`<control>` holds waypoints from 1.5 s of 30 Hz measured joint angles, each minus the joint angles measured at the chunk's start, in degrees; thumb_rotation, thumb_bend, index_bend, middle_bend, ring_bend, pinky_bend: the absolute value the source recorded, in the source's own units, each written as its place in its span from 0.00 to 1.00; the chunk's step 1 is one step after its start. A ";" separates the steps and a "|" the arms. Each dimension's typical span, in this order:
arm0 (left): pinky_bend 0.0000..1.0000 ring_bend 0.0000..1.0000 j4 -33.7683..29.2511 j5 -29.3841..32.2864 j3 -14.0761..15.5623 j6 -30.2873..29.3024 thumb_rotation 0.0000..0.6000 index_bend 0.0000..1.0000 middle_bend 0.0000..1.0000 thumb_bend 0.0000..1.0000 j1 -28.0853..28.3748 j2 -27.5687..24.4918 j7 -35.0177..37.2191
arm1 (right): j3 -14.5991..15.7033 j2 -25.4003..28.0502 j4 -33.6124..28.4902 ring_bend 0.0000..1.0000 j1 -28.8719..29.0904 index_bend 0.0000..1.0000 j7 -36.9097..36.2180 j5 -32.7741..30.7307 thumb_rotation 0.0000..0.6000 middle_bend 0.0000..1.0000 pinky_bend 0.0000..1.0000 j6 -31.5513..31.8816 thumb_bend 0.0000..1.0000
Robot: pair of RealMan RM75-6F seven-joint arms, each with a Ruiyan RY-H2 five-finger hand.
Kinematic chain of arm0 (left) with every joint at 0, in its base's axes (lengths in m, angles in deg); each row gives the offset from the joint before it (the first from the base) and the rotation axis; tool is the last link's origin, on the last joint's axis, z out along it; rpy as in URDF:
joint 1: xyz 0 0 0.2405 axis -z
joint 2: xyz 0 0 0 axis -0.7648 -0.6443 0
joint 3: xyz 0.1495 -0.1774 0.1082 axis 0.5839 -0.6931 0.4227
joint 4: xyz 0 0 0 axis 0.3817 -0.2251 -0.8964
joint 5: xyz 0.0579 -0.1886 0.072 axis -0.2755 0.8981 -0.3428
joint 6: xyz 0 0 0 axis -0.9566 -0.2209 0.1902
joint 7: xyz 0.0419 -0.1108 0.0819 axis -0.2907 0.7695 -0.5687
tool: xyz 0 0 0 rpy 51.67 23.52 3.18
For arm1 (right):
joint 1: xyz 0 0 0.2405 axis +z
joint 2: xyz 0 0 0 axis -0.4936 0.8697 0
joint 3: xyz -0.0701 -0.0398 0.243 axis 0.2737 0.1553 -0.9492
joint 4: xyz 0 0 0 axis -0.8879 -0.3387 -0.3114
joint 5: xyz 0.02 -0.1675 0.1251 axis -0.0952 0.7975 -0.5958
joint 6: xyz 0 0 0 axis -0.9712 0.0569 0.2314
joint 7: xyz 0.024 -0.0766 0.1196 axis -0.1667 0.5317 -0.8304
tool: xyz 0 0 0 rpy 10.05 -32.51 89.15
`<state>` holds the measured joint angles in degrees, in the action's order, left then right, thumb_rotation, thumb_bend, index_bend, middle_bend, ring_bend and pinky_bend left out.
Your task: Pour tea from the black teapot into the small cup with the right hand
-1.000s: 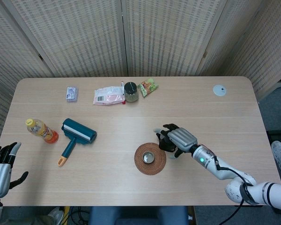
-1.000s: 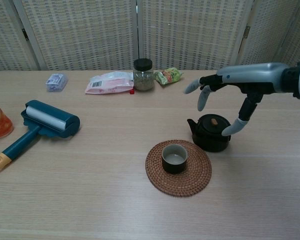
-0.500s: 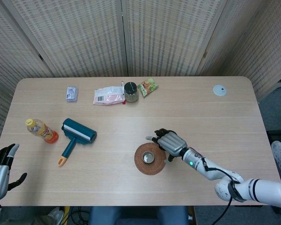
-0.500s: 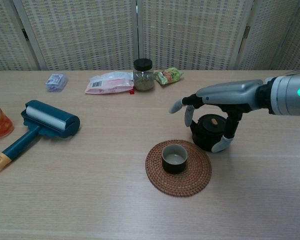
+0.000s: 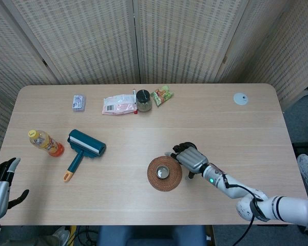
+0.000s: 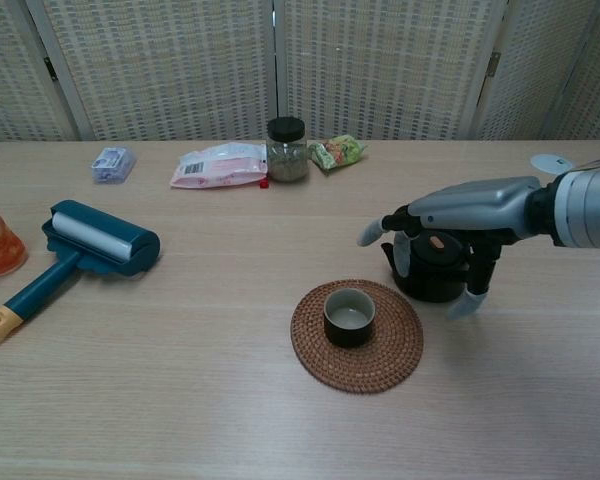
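As before, right hand [image 6: 450, 215] now lower around black teapot [image 6: 432, 270]

A staged robot test area rather than a lived-in room: a plain wooden table [image 5: 256, 133] stands enclosed by woven folding screens [image 5: 185, 36]. Behind the woven coaster [image 6: 390, 355] lie unrelated household props: a lint roller [image 5: 83, 146], a drink bottle [image 5: 45, 142], a jar [image 6: 286, 148] and snack packets [image 6: 218, 165]. Cables hang under the table's front edge [image 5: 82, 233].

Head view overhead; chest view low, frontal; both share the table [image 5: 143, 128].
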<state>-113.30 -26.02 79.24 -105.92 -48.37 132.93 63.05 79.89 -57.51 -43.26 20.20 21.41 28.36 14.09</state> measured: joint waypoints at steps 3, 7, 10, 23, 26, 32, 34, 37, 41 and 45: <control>0.06 0.12 -0.11 -0.06 -0.02 0.02 1.00 0.08 0.10 0.20 0.02 -0.01 -0.15 | 0.74 0.96 -0.17 0.04 -0.40 0.10 0.21 0.23 1.00 0.36 0.07 0.36 0.00; 0.06 0.12 -0.31 -0.21 0.00 0.00 1.00 0.08 0.10 0.20 0.02 -0.02 -0.26 | 1.61 2.31 -0.27 0.04 -1.07 0.10 0.36 0.36 1.00 0.37 0.07 0.89 0.00; 0.06 0.12 -0.41 -0.16 -0.04 -0.06 1.00 0.08 0.10 0.20 -0.04 -0.07 -0.38 | 2.15 3.36 -0.32 0.04 -1.62 0.10 0.38 0.33 1.00 0.36 0.07 1.29 0.00; 0.06 0.12 -1.25 -0.35 0.01 -0.58 1.00 0.08 0.10 0.20 -0.43 -0.49 -0.78 | 1.24 5.07 -1.12 0.09 -5.65 0.20 -4.69 5.87 1.00 0.21 0.07 9.41 0.09; 0.06 0.12 -1.43 -0.42 0.02 -0.55 1.00 0.08 0.10 0.20 -0.42 -0.45 -0.74 | 1.35 6.33 -1.20 0.12 -7.24 0.22 -5.06 7.07 1.00 0.24 0.07 11.66 0.09; 0.06 0.12 -1.47 -0.71 0.00 -0.29 1.00 0.08 0.10 0.20 -0.18 -0.18 -0.89 | 1.96 7.98 -1.39 0.12 -9.03 0.28 -5.05 7.71 1.00 0.27 0.07 13.02 0.10; 0.06 0.12 -1.45 -0.83 0.02 -0.15 1.00 0.08 0.10 0.20 -0.07 -0.02 -1.02 | 2.10 8.30 -1.37 0.12 -9.52 0.28 -5.02 7.96 1.00 0.27 0.08 13.47 0.10; 0.06 0.12 -1.46 -0.89 0.03 -0.12 1.00 0.08 0.10 0.20 -0.04 0.11 -1.04 | 2.15 8.65 -1.33 0.13 -10.07 0.28 -4.98 8.55 1.00 0.28 0.12 14.07 0.10; 0.06 0.12 -1.44 -0.92 0.08 -0.18 1.00 0.08 0.10 0.20 -0.11 0.24 -0.99 | 2.28 8.88 -1.33 0.13 -10.54 0.28 -4.60 9.04 1.00 0.28 0.13 14.22 0.10; 0.06 0.12 -1.36 -0.91 0.18 -0.38 1.00 0.08 0.10 0.20 -0.34 0.29 -0.89 | 2.66 8.76 -1.38 0.19 -10.82 0.28 -3.96 9.12 1.00 0.28 0.01 13.67 0.10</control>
<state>-114.67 -26.94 79.42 -106.30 -48.70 133.21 62.17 82.55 -48.75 -44.64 9.38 17.44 37.48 27.76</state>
